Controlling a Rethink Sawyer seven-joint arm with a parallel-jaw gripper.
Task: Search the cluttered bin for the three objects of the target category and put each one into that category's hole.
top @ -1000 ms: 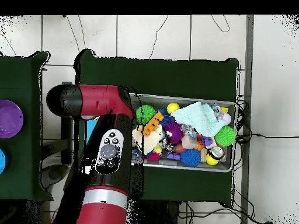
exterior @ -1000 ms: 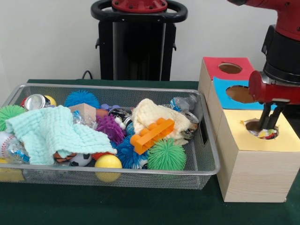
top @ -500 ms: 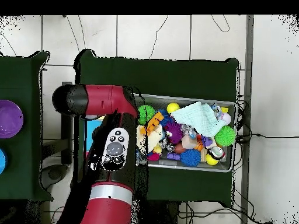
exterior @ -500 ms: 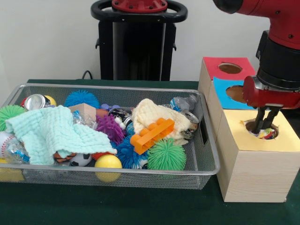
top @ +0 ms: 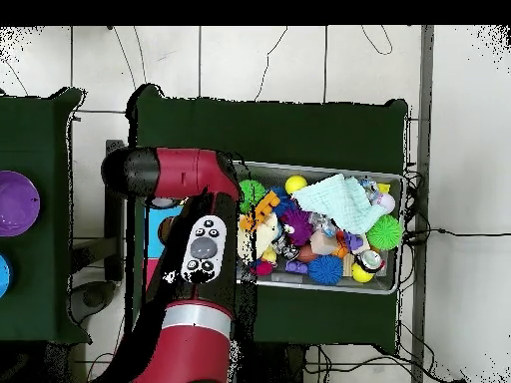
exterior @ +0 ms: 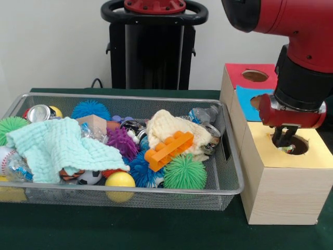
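Observation:
The wire-mesh bin lies on the green table, full of toys and cloths. To its right stands the wooden box with the yellow face and its round hole. My gripper hangs just over the hole's left rim, closed and holding nothing. A scrap of colourful printed rag shows inside the hole below the tips. No other printed rag shows in the bin. In the overhead view my arm covers the boxes and hides the gripper; the bin lies to its right.
The blue-faced hole and the red-faced hole lie behind the yellow one. In the bin are a mint-green cloth, a cream cloth, an orange brick, spiky balls and cans.
My gripper has moved lower at the yellow hole and shifted left in the front view. The printed rag stayed in the hole and now shows less.

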